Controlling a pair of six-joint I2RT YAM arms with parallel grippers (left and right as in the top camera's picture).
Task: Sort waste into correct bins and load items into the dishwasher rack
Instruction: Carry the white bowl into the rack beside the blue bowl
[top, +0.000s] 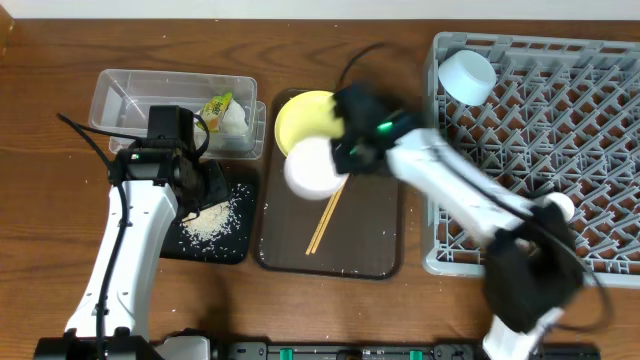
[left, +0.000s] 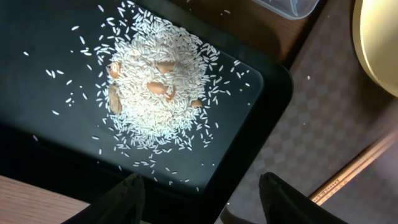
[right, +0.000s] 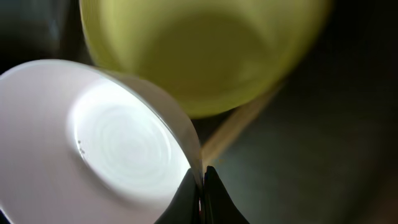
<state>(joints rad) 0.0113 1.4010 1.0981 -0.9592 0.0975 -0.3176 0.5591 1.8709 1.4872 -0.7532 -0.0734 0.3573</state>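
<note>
The white bowl (right: 93, 143) is pinched at its rim by the right fingers (right: 181, 208). The left fingers (left: 121, 202) are held spread over rice (left: 155, 93) on the black tray (left: 43, 130).

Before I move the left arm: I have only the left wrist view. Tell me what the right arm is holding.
Observer: The right gripper is shut on the rim of the white bowl.
Operator: Say where that bowl is.
Observer: In the overhead view it shows over the brown serving tray, overlapping the near edge of the yellow plate.
Operator: Report what is in the clear tub.
Observer: The yellow-green wrapper and the white tissue lie at its right end.
</note>
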